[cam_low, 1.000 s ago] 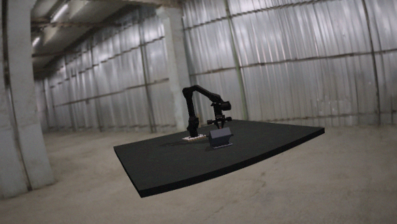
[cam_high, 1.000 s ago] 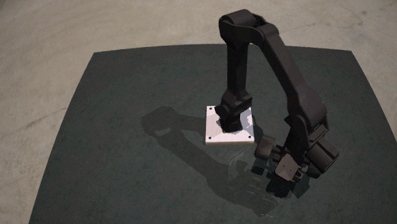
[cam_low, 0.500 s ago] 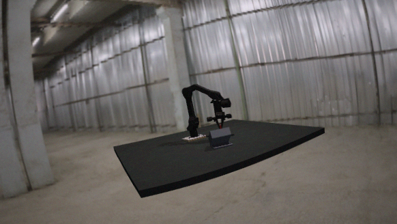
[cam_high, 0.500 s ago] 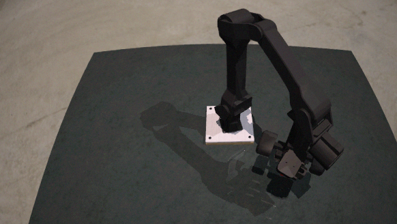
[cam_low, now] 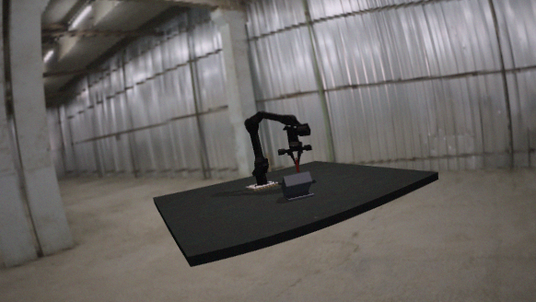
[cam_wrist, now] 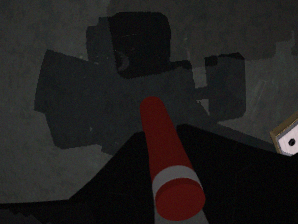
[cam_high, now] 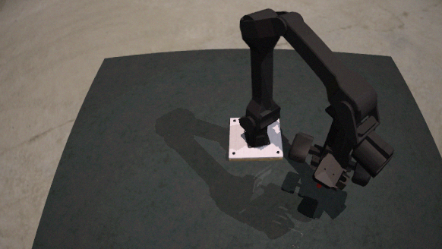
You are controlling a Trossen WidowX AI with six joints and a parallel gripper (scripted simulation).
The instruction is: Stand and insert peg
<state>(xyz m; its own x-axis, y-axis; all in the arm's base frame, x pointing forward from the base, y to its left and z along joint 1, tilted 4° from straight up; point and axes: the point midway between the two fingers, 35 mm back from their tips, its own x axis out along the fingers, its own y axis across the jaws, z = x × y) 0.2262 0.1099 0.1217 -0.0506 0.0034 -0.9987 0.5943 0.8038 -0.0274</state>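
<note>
A red peg (cam_high: 319, 186) (cam_low: 297, 167) (cam_wrist: 158, 120) is held above the table (cam_high: 114, 159) (cam_low: 221, 226), its banded end towards the wrist camera and its plain end pointing down, roughly upright. My gripper (cam_low: 297, 160) (cam_wrist: 161, 139) is shut on the peg below the white band. In the top view the hand hides most of the peg. The panel block (cam_low: 297, 182) stands on the table, in front of the peg as the exterior camera sees it. Its hole does not show in any view.
The arm's white base plate (cam_high: 255, 152) (cam_low: 262, 186) stands behind the hand; its corner (cam_wrist: 287, 138) shows at the right edge of the wrist view. Dark shadows of the arm and hand lie across the table.
</note>
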